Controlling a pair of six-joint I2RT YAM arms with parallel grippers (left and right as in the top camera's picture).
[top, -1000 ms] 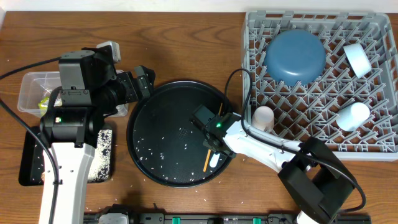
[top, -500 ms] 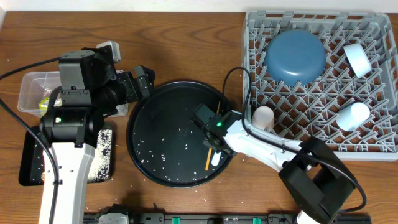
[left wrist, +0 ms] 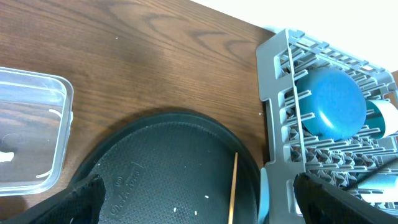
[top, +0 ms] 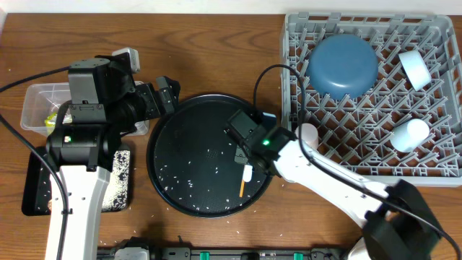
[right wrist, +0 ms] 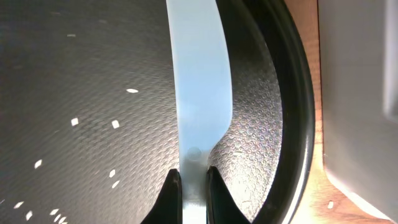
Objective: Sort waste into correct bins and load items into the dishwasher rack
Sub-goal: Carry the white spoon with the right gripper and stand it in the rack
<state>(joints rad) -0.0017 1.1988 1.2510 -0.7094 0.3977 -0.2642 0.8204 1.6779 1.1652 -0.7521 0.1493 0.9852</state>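
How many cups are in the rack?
3. One cup upper right, a second cup lower right, a pinkish cup at the rack's left edge; the upturned bowl may hide more.

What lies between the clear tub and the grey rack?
The round black tray, with a chopstick on it; the left wrist view shows it.

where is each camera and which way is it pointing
Overhead: above the table, facing straight down; left arm, right arm, round tray and rack show.
Left wrist: on the left arm, facing over the tray toward the rack; left gripper open.
Right wrist: close above the tray; right gripper shut on spoon.
Shared: chopstick in overhead and left wrist.
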